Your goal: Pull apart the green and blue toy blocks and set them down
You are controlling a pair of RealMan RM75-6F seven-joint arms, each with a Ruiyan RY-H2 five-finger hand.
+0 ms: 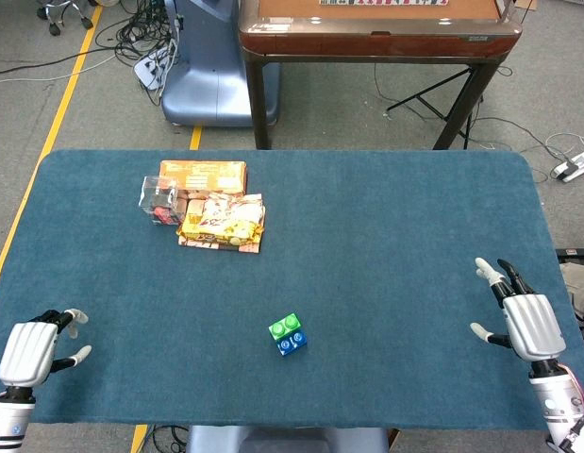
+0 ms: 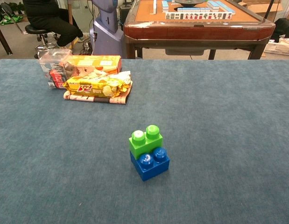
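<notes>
A green toy block [image 1: 286,327] [image 2: 145,139] and a blue toy block [image 1: 292,343] [image 2: 151,164] sit joined together on the blue table cloth, near the middle of the front edge, green behind and partly over blue. My left hand [image 1: 34,349] hovers at the table's front left corner, fingers apart and holding nothing. My right hand [image 1: 524,319] hovers near the front right edge, fingers spread, also empty. Both hands are far from the blocks and appear only in the head view.
Snack packets [image 1: 222,223] [image 2: 98,87], an orange box [image 1: 203,175] and a small clear box [image 1: 158,201] lie together at the back left of the table [image 1: 386,245]. A wooden mahjong table [image 1: 376,33] stands behind on the floor.
</notes>
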